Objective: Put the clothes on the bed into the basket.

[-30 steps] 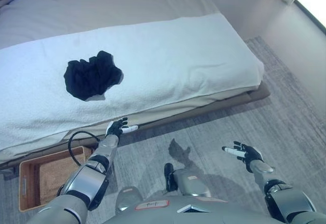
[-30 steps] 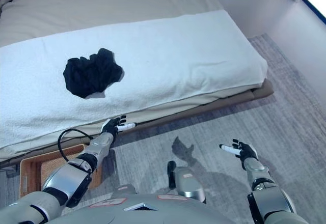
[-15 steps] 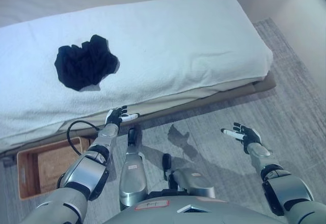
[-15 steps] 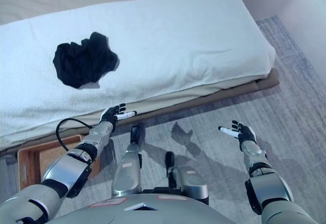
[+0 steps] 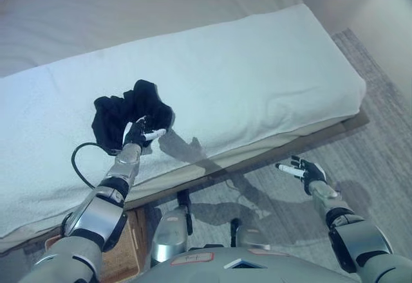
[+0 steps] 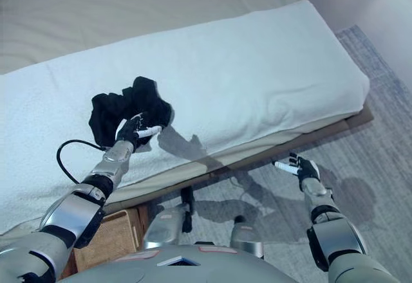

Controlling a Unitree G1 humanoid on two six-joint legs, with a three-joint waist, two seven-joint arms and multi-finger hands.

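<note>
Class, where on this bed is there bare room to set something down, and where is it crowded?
Free: the white blanket from the black clothes to the bed's right end, and the grey cover behind it. Crowded: around the clothes, where the left hand reaches.

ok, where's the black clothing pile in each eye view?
Left eye view: black clothing left of centre on the white blanket, the left hand at its lower right edge.
Right eye view: same place, slightly further left.
Shared landmark: the blanket's right-hand corner.

white towel (image 5: 257, 71) across bed | grey rug (image 5: 380, 148) on floor
</note>
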